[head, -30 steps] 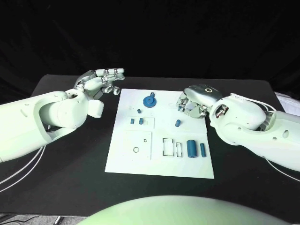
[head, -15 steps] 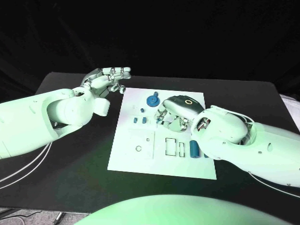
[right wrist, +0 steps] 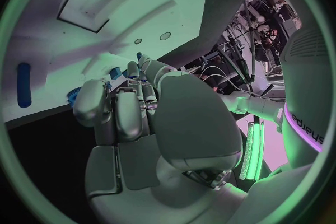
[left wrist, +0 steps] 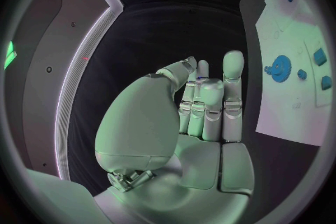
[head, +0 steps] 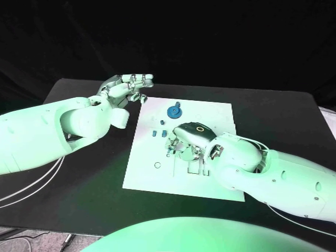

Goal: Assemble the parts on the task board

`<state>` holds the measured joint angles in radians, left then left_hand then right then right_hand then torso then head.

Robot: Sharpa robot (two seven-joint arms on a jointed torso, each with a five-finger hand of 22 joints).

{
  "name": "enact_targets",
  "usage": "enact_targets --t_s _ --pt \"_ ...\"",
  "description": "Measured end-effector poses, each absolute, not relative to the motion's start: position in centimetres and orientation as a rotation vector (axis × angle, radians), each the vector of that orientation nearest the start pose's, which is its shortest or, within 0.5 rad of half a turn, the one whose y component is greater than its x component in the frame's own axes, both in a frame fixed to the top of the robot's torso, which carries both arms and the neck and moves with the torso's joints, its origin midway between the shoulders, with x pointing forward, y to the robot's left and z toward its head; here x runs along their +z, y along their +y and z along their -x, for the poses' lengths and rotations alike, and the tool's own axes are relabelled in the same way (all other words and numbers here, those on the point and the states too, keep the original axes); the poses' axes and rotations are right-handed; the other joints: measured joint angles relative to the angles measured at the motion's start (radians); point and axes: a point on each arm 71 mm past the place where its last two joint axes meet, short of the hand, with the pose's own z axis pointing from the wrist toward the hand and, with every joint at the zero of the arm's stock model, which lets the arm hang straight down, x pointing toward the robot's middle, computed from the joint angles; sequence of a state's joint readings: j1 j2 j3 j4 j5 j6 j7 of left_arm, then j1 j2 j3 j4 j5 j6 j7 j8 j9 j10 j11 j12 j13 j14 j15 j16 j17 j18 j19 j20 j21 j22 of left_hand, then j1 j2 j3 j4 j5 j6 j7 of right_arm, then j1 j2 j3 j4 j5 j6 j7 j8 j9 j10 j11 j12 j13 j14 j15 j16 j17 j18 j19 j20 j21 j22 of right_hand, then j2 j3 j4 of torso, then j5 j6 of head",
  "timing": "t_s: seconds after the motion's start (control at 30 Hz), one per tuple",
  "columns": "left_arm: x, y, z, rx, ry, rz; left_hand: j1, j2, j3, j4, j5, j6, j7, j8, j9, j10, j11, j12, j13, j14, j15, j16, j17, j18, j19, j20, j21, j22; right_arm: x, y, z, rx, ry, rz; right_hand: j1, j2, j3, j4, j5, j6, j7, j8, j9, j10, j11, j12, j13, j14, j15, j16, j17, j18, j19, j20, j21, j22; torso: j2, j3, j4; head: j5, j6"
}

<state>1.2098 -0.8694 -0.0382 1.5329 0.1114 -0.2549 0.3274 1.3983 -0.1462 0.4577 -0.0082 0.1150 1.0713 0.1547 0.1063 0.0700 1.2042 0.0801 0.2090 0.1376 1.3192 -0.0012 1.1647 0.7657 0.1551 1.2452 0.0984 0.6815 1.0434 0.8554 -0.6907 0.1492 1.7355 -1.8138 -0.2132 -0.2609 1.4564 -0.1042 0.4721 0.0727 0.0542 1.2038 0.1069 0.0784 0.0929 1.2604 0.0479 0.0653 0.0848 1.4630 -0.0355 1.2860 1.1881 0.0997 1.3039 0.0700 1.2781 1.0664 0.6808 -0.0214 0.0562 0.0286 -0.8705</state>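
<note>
We see the right silver hand (head: 189, 140) low over the middle of the white task board (head: 217, 116), fingers curled among small blue parts (head: 157, 134) — whether it grips one, we cannot tell. The left silver hand (head: 126, 87) hovers empty, fingers loosely bent, off the board's far left corner near the blue gear (head: 173, 111). We judge a pick is under way — next, the right hand opens.

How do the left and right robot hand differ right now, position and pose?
Left robot hand is raised off the task board, beyond its far left corner over the black table; right robot hand is down over the board's middle. Left's fingers slant down, held close together; right's point down at the board, covering parts there. Whether the right holds a part cannot be told. The blue gear lies between them. Both are silver, on white arms.
</note>
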Motion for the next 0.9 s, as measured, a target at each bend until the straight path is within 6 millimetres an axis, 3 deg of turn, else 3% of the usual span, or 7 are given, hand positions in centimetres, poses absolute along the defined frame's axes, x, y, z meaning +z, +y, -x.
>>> enact_targets --t_s 0.9 --pt "-17.8 21.6 -48.8 -1.59 1.459 1.267 0.0 0.0 0.0 0.0 0.0 0.0 0.0 0.0 -0.001 -0.004 -0.004 0.0 0.0 0.0 0.0 0.0 0.001 0.0 0.0 0.0 -0.004 0.0 -24.9 -7.2 -39.2 0.795 1.745 0.37 -0.008 0.0 0.003 -0.003 -0.001 0.0 0.004 0.0 0.0 -0.002 0.002 -0.003 -0.002 0.003 0.003 0.0 -0.001 0.0 0.0 0.0 0.0 -0.003 0.001 0.0011 0.0009 0.008 -0.002"
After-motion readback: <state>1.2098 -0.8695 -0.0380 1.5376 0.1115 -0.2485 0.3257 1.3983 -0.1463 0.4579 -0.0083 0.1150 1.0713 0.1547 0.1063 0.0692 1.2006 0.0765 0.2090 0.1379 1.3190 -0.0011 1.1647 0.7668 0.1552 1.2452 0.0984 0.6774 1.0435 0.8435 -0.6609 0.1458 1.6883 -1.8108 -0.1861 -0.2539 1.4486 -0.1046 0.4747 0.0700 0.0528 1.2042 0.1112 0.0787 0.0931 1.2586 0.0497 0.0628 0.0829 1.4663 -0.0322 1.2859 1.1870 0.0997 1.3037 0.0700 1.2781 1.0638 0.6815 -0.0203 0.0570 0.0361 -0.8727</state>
